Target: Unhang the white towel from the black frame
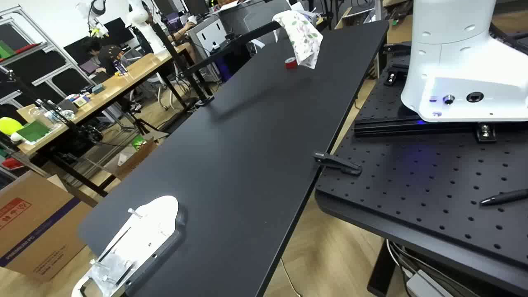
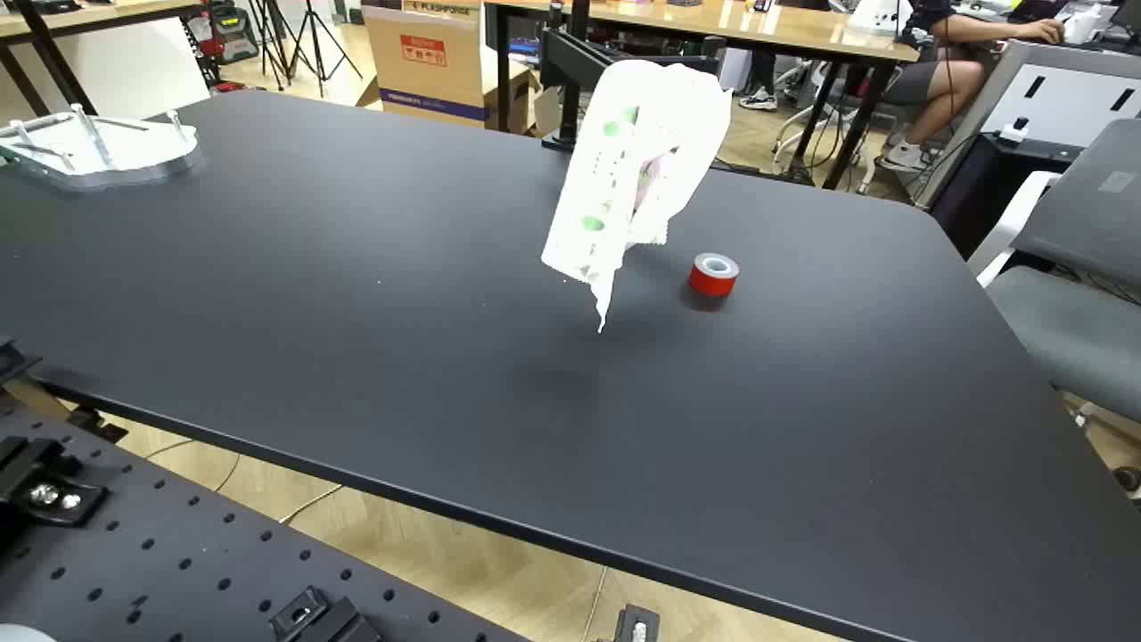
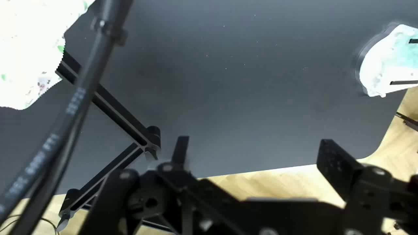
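The white towel (image 1: 301,39) with a green and pink print hangs over the end of the black frame (image 1: 235,44), above the black table. In an exterior view the towel (image 2: 624,169) hides most of the frame's arm (image 2: 575,61). In the wrist view the towel (image 3: 29,49) is at the upper left and the jointed frame (image 3: 120,114) runs down from it. My gripper (image 3: 255,143) is open with nothing between its fingers. In the wrist view it is to the right of the frame and apart from the towel. It does not show in either exterior view.
A red tape roll (image 1: 291,63) lies on the table (image 1: 247,165) near the towel. A white board with pegs (image 2: 107,147) lies at the table's far end. A cable (image 3: 81,94) crosses the wrist view. A grey chair (image 2: 1087,223) stands beside the table.
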Motion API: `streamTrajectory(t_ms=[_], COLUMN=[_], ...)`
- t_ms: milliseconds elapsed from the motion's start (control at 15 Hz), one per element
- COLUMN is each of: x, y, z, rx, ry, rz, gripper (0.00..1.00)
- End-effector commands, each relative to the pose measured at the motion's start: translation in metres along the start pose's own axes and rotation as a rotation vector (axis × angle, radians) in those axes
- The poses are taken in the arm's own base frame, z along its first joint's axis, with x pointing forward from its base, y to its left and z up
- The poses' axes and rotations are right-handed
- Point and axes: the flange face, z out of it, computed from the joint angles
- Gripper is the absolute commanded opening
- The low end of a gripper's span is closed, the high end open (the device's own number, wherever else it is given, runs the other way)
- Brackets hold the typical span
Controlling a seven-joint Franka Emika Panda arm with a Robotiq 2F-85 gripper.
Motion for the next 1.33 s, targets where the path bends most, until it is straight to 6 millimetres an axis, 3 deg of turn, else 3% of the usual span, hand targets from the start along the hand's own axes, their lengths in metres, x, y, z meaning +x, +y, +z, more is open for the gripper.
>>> streamTrajectory(t_ms=[0,733,933,1267], x=[0.0,0.001,-0.001,-0.008], y=[0.0,0.002,0.021,0.073], z=[0.0,-0.001,0.003,0.009], rx=[0.0,-0.02,-0.079,-0.16], ry=[0.0,0.01,0.046,0.135], rz=[0.0,0.015,0.066,0.179], gripper=[1.0,1.0,1.0,1.0])
